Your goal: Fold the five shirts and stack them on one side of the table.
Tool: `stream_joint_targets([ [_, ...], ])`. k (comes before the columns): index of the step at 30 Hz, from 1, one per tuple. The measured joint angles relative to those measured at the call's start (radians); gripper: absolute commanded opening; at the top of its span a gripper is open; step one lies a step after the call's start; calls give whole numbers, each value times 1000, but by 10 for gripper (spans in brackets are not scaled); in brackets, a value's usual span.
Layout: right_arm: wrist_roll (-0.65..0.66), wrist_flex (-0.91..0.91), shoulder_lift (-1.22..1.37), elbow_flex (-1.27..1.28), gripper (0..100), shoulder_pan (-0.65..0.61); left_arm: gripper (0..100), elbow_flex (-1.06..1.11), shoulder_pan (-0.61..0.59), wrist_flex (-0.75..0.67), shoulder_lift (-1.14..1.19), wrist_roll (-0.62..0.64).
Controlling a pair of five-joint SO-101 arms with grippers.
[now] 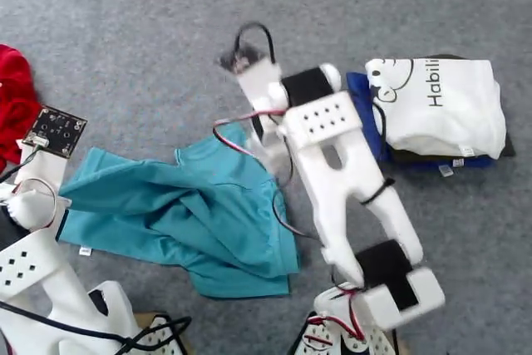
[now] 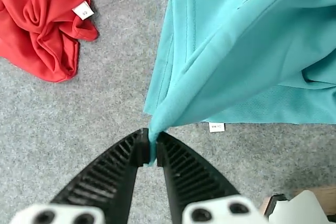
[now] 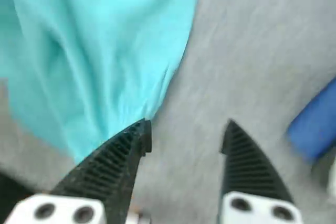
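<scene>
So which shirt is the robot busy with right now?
On the grey table, look at the middle, left of the folded stack. The teal shirt lies there crumpled, one corner pinched in the left gripper; the red shirt lies apart at the edge.

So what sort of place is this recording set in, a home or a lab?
Most likely a robotics test bench. The table is covered in grey felt-like fabric, white robot arms with exposed wires reach over it, and shirts are laid out for practice: a loose teal shirt and a folded stack.
</scene>
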Motion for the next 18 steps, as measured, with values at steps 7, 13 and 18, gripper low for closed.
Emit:
stream_joint_targets([
  [7, 0, -26, 425, -427, 182, -32, 29, 0, 0, 0, 0, 0],
  [13, 0, 52, 862, -904, 250, -34, 29, 0, 0, 0, 0, 0],
  [18, 0, 95, 1137, -1261, 254, -51, 29, 0, 0, 0, 0, 0],
])
